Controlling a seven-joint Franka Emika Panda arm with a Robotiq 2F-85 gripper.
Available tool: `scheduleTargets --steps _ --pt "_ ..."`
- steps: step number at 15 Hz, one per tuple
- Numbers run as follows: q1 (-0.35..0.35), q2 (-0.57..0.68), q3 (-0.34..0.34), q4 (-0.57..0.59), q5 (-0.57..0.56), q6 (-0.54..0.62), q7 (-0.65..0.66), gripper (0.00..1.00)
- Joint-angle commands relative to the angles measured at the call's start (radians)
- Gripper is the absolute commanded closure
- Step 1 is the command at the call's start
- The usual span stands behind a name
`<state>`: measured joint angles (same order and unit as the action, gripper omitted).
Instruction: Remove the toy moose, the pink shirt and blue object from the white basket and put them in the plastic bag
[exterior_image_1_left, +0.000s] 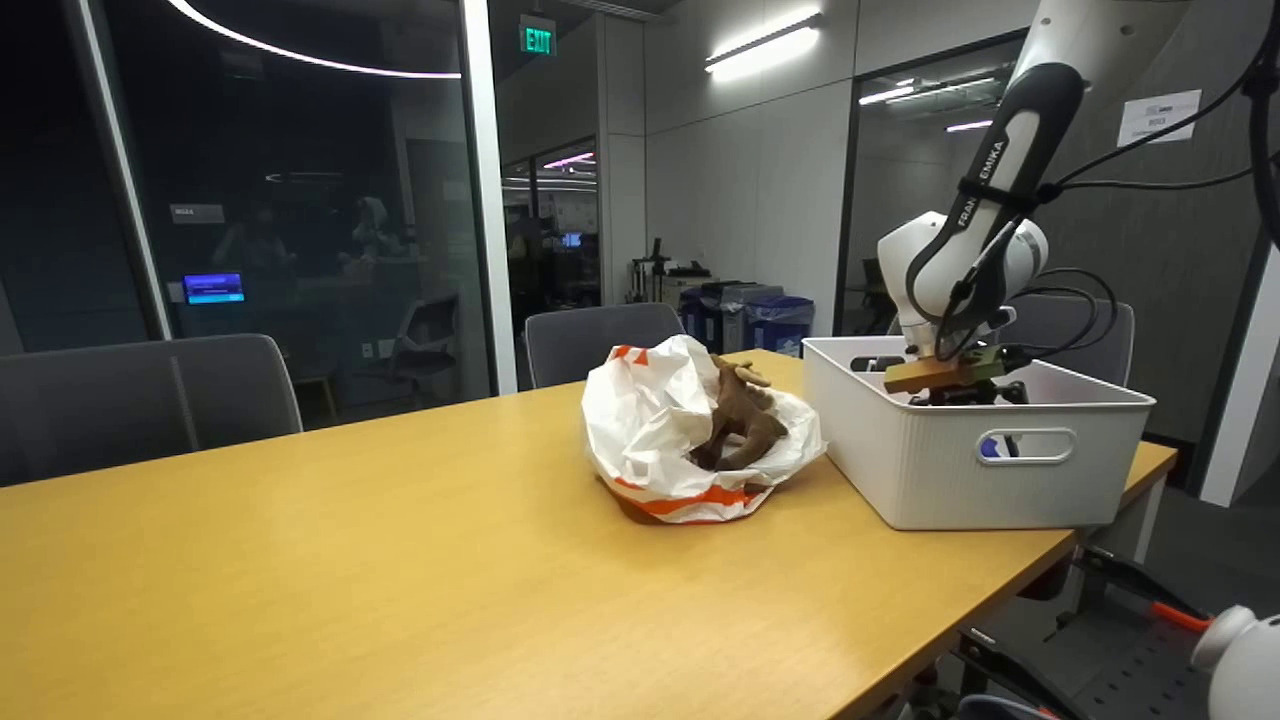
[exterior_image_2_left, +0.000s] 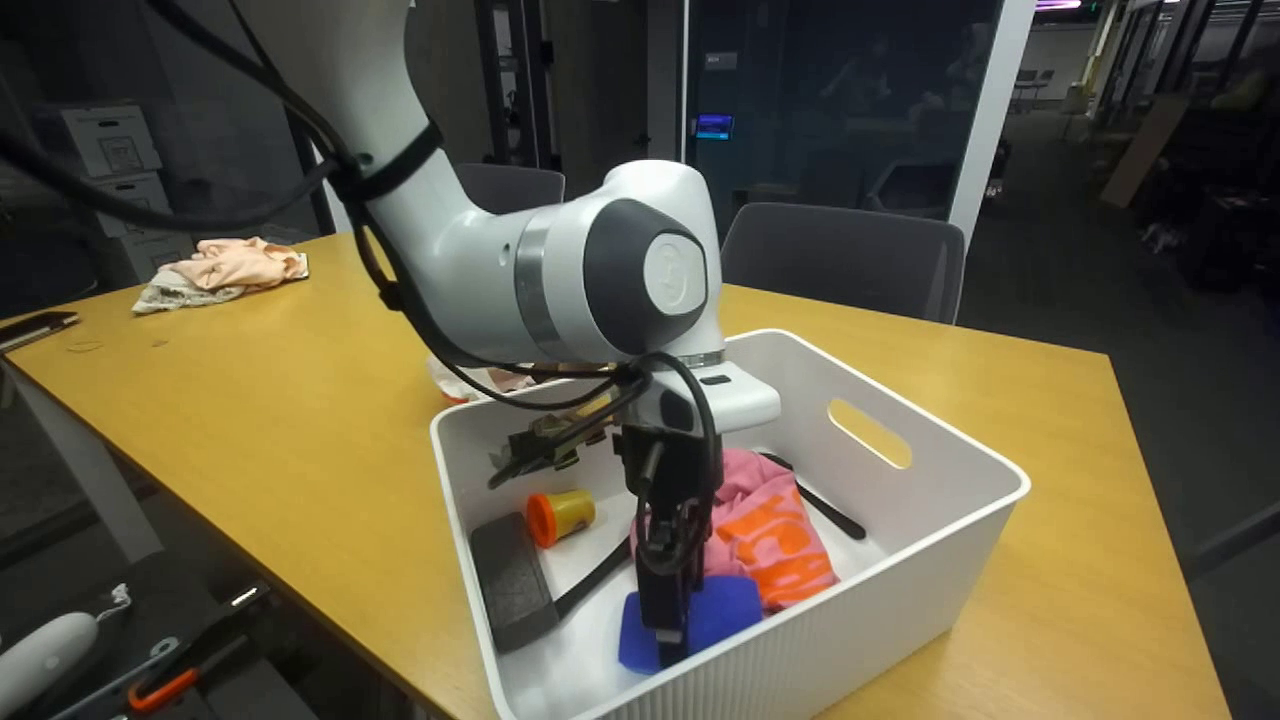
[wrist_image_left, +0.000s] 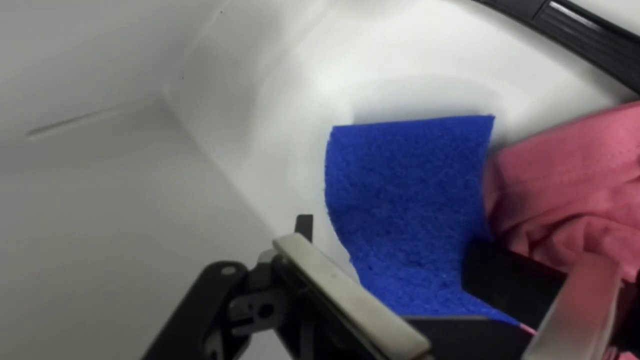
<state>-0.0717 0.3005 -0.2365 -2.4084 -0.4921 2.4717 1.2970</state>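
Observation:
The white basket (exterior_image_1_left: 1010, 490) stands at the table's end; it also shows in an exterior view (exterior_image_2_left: 890, 620). Inside, the blue object (exterior_image_2_left: 720, 615), a flat sponge-like piece, lies beside the crumpled pink shirt (exterior_image_2_left: 770, 530) with orange print. In the wrist view the blue object (wrist_image_left: 410, 190) shows below and between the fingers, with the pink shirt (wrist_image_left: 565, 185) at its right. My gripper (exterior_image_2_left: 672, 640) points down into the basket; its fingers are apart in the wrist view (wrist_image_left: 395, 245). Contact with the blue object cannot be told. The brown toy moose (exterior_image_1_left: 745, 415) sits in the white plastic bag (exterior_image_1_left: 650, 420).
The basket also holds a dark grey block (exterior_image_2_left: 510, 580), a yellow cup with an orange end (exterior_image_2_left: 560, 515) and a black strip (exterior_image_2_left: 825, 510). The basket wall (wrist_image_left: 115, 225) is close to a finger. Peach cloth (exterior_image_2_left: 240, 265) lies on the table's far end.

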Motion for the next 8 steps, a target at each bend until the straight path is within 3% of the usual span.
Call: scheduleTargets --steps 1,5,6,8 --pt "-0.003 -0.012 -0.021 -0.036 0.016 0.084 -0.050 0.00" --pt "-0.002 -0.003 -0.024 -0.061 0.049 0.138 -0.080 0.00" --pt "-0.002 -0.003 -0.026 -0.067 0.054 0.154 -0.083 0.25" --pt "-0.002 -0.004 -0.031 -0.078 0.069 0.187 -0.100 0.29"
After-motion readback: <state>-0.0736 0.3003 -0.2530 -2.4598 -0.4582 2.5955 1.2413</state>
